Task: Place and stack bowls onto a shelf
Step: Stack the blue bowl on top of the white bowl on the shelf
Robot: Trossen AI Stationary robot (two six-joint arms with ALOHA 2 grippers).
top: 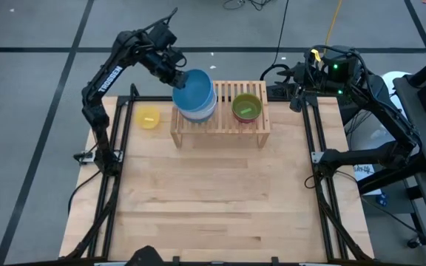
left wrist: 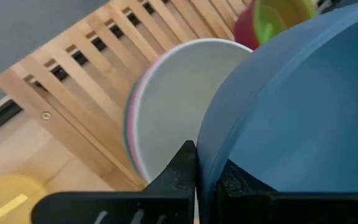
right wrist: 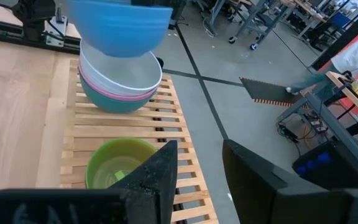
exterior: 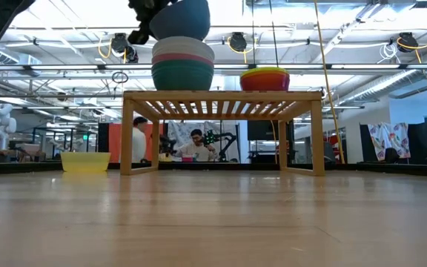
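Two hands, one busy: my left hand is clenched on the rim of the blue bowl, holding it tilted just above the big stack. Near to far from that wrist: my fingers pinch the blue rim, then the white bowl sits open under it, w/ pink and teal edges nested below, then the shelf slats.

Stack so far on the shelf's left half: teal bowl at the bottom, pink, white on top. Small stack on the right half: lime green bowl nested in red. Yellow bowl sits on the table just left of the shelf, not yet placed.

Step in hand, I judge: seating blue into white. Next move needs the bowl levelled and centred over the white one, lowered, then let go; tilted as it is, it could catch the rim.

My right hand waits beyond the shelf's right end, fingers spread, holding nothing.
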